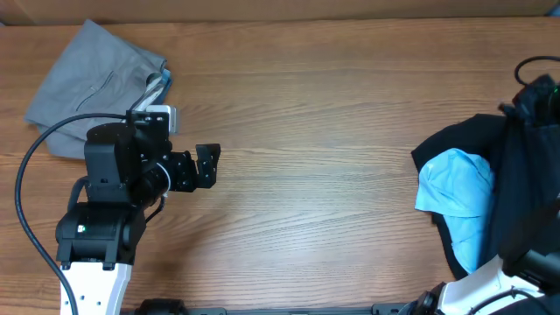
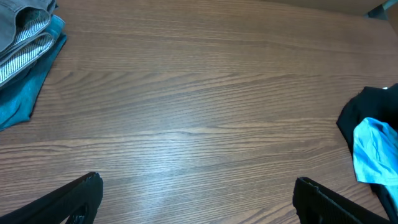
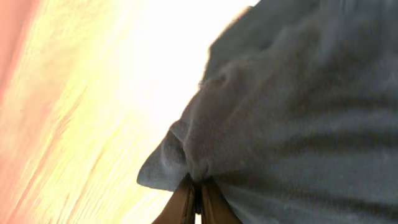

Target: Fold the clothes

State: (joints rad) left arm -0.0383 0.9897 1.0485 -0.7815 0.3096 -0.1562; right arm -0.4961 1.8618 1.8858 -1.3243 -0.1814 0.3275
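A folded stack of clothes, grey on top with teal under it (image 1: 92,83), lies at the far left of the table; it also shows in the left wrist view (image 2: 25,56). My left gripper (image 1: 207,164) is open and empty over bare wood to the right of the stack, its fingers wide apart (image 2: 198,183). At the right edge a black garment (image 1: 516,175) is bunched and lifted, with a light blue garment (image 1: 455,184) lying on it. My right gripper (image 3: 198,190) is shut on a fold of the dark cloth (image 3: 292,112). In the overhead view the gripper shows blurred at the right edge.
The wooden table (image 1: 315,114) runs between the two piles. A black cable (image 1: 529,66) loops at the far right. The left arm's cable (image 1: 31,157) curves beside the folded stack. The right arm's base (image 1: 490,293) is at the bottom right.
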